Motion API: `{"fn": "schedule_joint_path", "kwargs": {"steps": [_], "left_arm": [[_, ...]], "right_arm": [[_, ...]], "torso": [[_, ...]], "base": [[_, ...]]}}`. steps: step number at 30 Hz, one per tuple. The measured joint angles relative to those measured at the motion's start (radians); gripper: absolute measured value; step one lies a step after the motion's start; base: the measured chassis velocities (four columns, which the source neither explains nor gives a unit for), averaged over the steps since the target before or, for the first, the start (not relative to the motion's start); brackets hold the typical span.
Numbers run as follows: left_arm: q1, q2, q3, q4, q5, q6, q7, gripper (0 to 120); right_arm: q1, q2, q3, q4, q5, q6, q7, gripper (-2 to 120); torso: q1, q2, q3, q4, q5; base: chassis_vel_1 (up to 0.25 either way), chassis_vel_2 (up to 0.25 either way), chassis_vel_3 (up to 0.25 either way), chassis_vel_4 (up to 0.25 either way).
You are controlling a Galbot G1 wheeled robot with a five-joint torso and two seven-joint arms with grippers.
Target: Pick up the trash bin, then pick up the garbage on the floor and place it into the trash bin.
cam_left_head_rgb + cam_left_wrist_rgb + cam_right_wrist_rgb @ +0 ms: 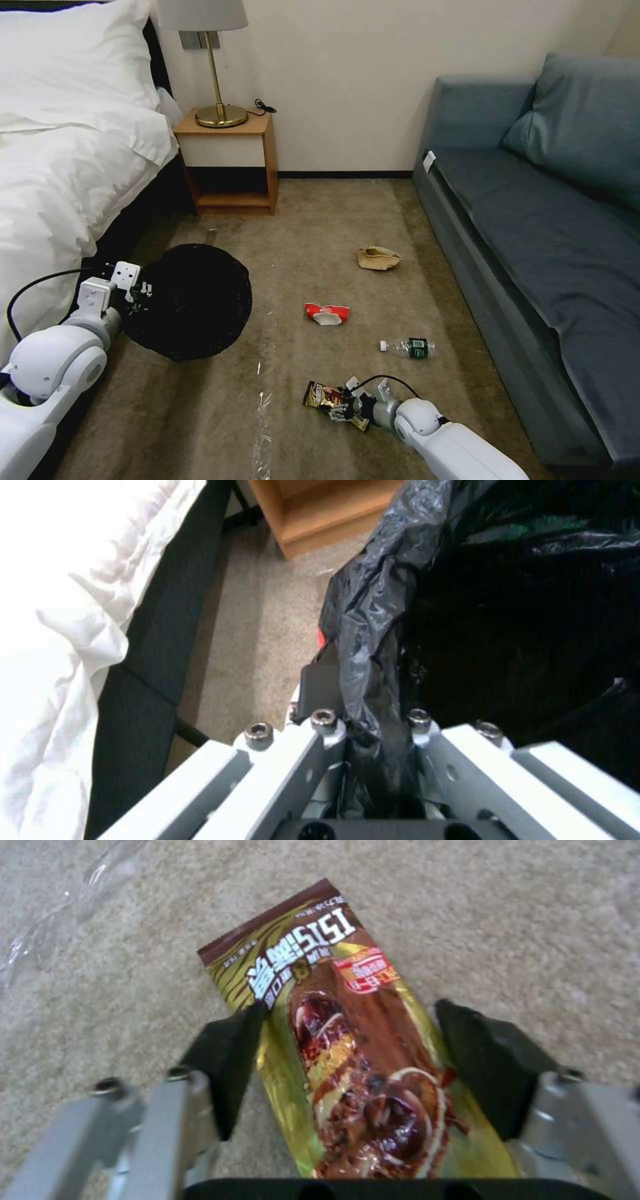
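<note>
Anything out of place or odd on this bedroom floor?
Yes: litter lies scattered on the carpet: a brown paper bag, a red-and-white packet, a clear bottle on its side. The right gripper straddles a snack wrapper, fingers open. The left gripper pinches the trash bin's liner.

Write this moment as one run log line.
left claw: shut on bin rim | right claw: open around wrapper on floor
</note>
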Motion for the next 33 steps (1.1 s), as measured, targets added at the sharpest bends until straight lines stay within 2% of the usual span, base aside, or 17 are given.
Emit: {"fn": "schedule_joint_path", "kwargs": {"steps": [2, 4, 5, 6, 9, 11, 14, 16, 19, 25, 29, 33], "left_arm": [[0.001, 0.000, -0.001, -0.001, 0.000, 0.000, -0.001, 2], [0.003, 0.000, -0.002, -0.006, 0.000, 0.000, -0.002, 2], [0.003, 0.000, -0.002, -0.006, 0.000, 0.000, -0.002, 2], [0.007, 0.001, -0.004, -0.010, -0.001, 0.000, -0.003, 2], [0.010, 0.002, -0.006, -0.012, -0.002, 0.000, -0.004, 2], [0.019, 0.003, -0.015, -0.016, -0.003, -0.001, -0.005, 2], [0.025, 0.004, -0.020, -0.017, -0.003, -0.001, -0.005, 2], [0.033, 0.005, -0.030, -0.020, -0.004, -0.004, -0.006, 2], [0.034, 0.005, -0.033, -0.018, -0.004, -0.005, -0.007, 2], [0.025, 0.006, -0.034, -0.008, -0.011, -0.007, -0.011, 2], [0.009, 0.004, -0.024, 0.008, -0.016, -0.015, -0.011, 2], [-0.015, -0.010, 0.007, 0.018, -0.033, -0.027, -0.015, 2]], "right_arm": [[-0.004, 0.002, 0.005, 0.000, 0.000, 0.001, 0.000, 60], [-0.011, 0.005, 0.013, 0.000, -0.002, 0.003, -0.003, 48], [-0.011, 0.005, 0.013, 0.000, -0.002, 0.003, -0.003, 48], [-0.018, 0.010, 0.019, -0.001, -0.006, 0.005, -0.009, 41], [-0.020, 0.011, 0.021, -0.001, -0.007, 0.005, -0.014, 35], [-0.025, 0.013, 0.024, 0.001, -0.010, 0.005, -0.015, 23], [-0.026, 0.012, 0.024, 0.001, -0.010, 0.005, -0.016, 18], [-0.028, 0.014, 0.024, 0.005, -0.010, 0.005, -0.017, 4], [-0.030, 0.012, 0.027, 0.012, -0.011, 0.002, -0.016, 0], [-0.036, 0.012, 0.060, 0.037, -0.014, -0.006, -0.015, 0], [-0.034, 0.005, 0.111, 0.081, -0.011, -0.002, -0.014, 0], [-0.032, -0.011, 0.182, 0.147, -0.011, 0.014, -0.015, 0]], "torso": [[0.000, 0.000, 0.000, 0.0000, -0.0001], [0.000, 0.000, 0.000, -0.0001, 0.0003], [0.000, 0.000, 0.000, -0.0001, 0.0003], [0.000, 0.000, 0.000, 0.0000, 0.0002], [0.000, 0.000, 0.000, 0.0000, 0.0006], [0.000, 0.000, 0.000, 0.0010, 0.0008], [0.000, 0.000, 0.000, 0.0004, 0.0009], [0.000, 0.000, 0.000, 0.0011, 0.0011], [0.000, 0.000, 0.001, 0.0012, 0.0013], [0.000, 0.000, 0.001, 0.0010, 0.0016], [0.000, 0.000, 0.001, 0.0008, 0.0011], [0.000, 0.000, 0.001, 0.0006, 0.0009]], "base": [[0.000, 0.000, 0.000, 0.000], [0.000, 0.000, 0.000, 0.000], [0.000, 0.000, 0.000, 0.000], [0.000, 0.000, 0.000, 0.000], [0.000, 0.000, 0.000, 0.000], [0.000, 0.000, 0.000, 0.000], [0.000, 0.000, 0.000, 0.000], [0.000, 0.000, 0.000, 0.000], [0.000, 0.000, 0.000, 0.000], [0.000, 0.000, 0.000, 0.000], [0.000, 0.000, 0.000, 0.000], [0.000, 0.000, 0.000, 0.000]]}}
